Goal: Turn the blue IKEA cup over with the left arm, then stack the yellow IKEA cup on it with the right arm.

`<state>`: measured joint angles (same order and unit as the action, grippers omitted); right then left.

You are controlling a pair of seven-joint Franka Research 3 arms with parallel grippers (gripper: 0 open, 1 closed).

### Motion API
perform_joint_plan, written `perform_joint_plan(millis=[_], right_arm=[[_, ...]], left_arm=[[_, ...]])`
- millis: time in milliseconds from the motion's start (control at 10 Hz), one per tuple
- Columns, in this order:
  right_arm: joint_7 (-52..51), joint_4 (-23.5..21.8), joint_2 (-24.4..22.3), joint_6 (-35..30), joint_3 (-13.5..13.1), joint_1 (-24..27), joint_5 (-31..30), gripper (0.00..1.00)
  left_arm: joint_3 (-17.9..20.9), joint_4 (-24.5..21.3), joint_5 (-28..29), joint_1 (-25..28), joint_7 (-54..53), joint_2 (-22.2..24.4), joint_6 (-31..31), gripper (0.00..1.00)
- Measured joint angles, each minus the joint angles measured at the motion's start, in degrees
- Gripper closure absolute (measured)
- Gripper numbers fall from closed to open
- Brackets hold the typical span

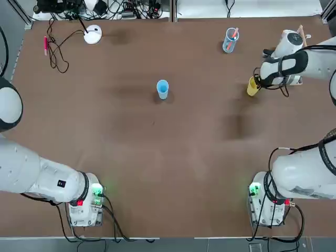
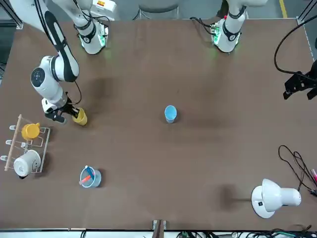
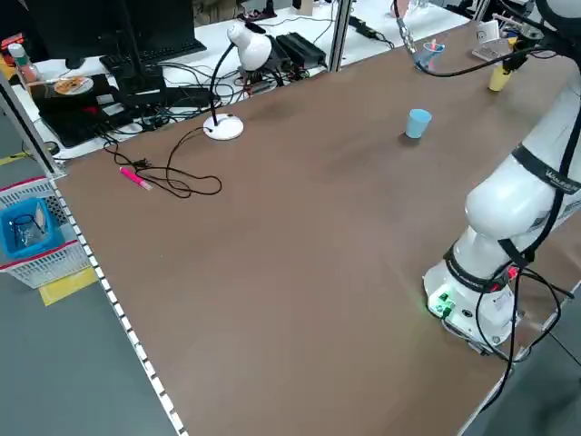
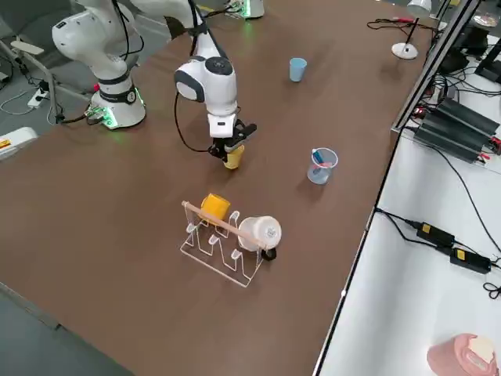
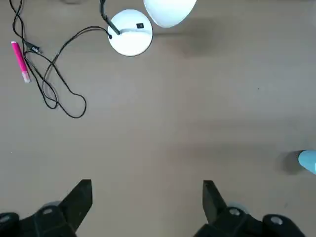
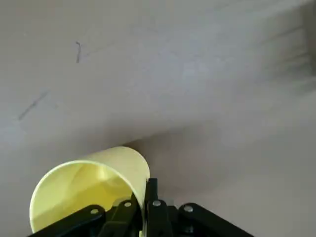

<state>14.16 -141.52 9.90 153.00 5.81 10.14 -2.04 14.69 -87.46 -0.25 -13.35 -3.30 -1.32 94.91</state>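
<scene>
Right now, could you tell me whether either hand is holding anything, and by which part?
The right hand holds the yellow IKEA cup, pinching its rim wall. The left hand is open and holds nothing.

Blue IKEA cup (image 1: pixel 163 88) mid-table; yellow IKEA cup (image 1: pixel 253 86) tilted

blue IKEA cup (image 5: pixel 308 161) cut off at wrist-view edge

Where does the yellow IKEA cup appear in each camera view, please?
Top: yellow IKEA cup at right, far side.
Front: at left.
Left side: upper right.
Right side: centre, under the right gripper.
Left wrist: not in view.
Right wrist: lower left, rim pinched.
Shared landmark: blue IKEA cup, mid-table.
</scene>
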Motion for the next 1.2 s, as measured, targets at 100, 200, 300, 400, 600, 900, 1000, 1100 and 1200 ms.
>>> perform_joint_plan(millis=[100,200,300,400,600,900,1000,1100,1200], right_arm=[[1.8,1.9,0.0,-2.1,1.4,-0.1,0.3,0.96],[2.7,3.3,0.0,-3.2,2.5,-0.4,1.8,0.96],[3.0,4.8,0.0,-5.0,3.5,-0.9,4.4,0.96],[3.4,6.8,0.0,-7.8,4.8,-1.4,7.4,0.96],[6.3,10.2,0.0,-11.1,7.1,-2.8,10.9,0.96],[13.5,13.2,-0.1,-11.3,10.4,-5.9,11.5,0.96],[17.0,14.6,0.0,-11.3,11.8,-7.1,11.6,0.96],[20.4,16.5,0.0,-11.7,13.5,-8.2,11.7,0.96],[23.5,18.4,0.0,-12.9,15.0,-9.4,11.7,0.96]], left_arm=[[-0.1,0.7,0.0,0.3,0.0,0.0,0.0,0.01],[-1.3,1.2,0.0,2.1,0.0,-0.1,0.5,0.01],[-5.1,1.5,0.0,6.4,-0.3,-0.4,1.8,0.01],[-10.6,1.6,0.0,11.7,-0.3,-0.7,2.7,0.01],[-17.2,1.9,0.0,18.1,-0.2,-0.8,2.7,0.01],[-17.7,2.3,0.0,18.7,-0.2,-0.7,0.8,0.01],[-17.7,2.5,0.0,18.7,-0.2,-0.5,-0.6,0.01],[-17.7,2.8,0.0,18.8,-0.2,-0.3,-1.7,0.01],[-17.7,2.9,0.0,18.9,-0.2,-0.1,-2.2,0.01]])
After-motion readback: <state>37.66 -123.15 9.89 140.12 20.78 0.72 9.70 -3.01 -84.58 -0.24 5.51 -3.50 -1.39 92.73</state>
